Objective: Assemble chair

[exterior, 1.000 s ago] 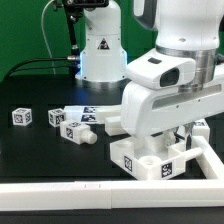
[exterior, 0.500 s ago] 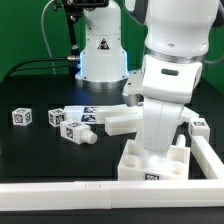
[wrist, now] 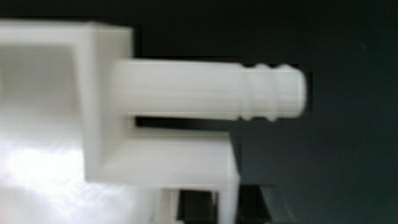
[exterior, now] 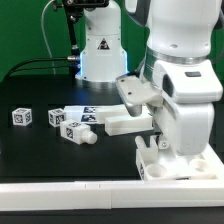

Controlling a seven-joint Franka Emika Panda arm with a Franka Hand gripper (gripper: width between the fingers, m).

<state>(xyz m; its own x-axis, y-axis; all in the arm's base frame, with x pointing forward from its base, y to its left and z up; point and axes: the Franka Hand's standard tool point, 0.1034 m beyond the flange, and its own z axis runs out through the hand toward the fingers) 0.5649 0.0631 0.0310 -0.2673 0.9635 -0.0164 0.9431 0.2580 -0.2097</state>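
A chunky white chair piece [exterior: 165, 160] rests on the table at the exterior view's lower right. My gripper [exterior: 168, 143] reaches down onto it; the wrist body hides most of the fingers there. In the wrist view the same white piece [wrist: 71, 120] fills the frame, with a ribbed round peg [wrist: 214, 90] sticking out sideways. My gripper [wrist: 226, 203] is shut on a thin white wall of this piece, with a dark finger [wrist: 198, 205] on each side. A second white chair piece [exterior: 125, 123] lies just beside it, toward the exterior view's left.
A small tagged cube [exterior: 22, 117] and another [exterior: 55, 118] lie at the left. A tagged white part with a peg [exterior: 76, 130] lies near them. The marker board [exterior: 100, 111] lies behind. A white border bar [exterior: 70, 190] runs along the front. The robot base [exterior: 100, 50] stands at the back.
The wrist has turned and shifted toward the exterior view's left. The white chair piece under it has turned with it.
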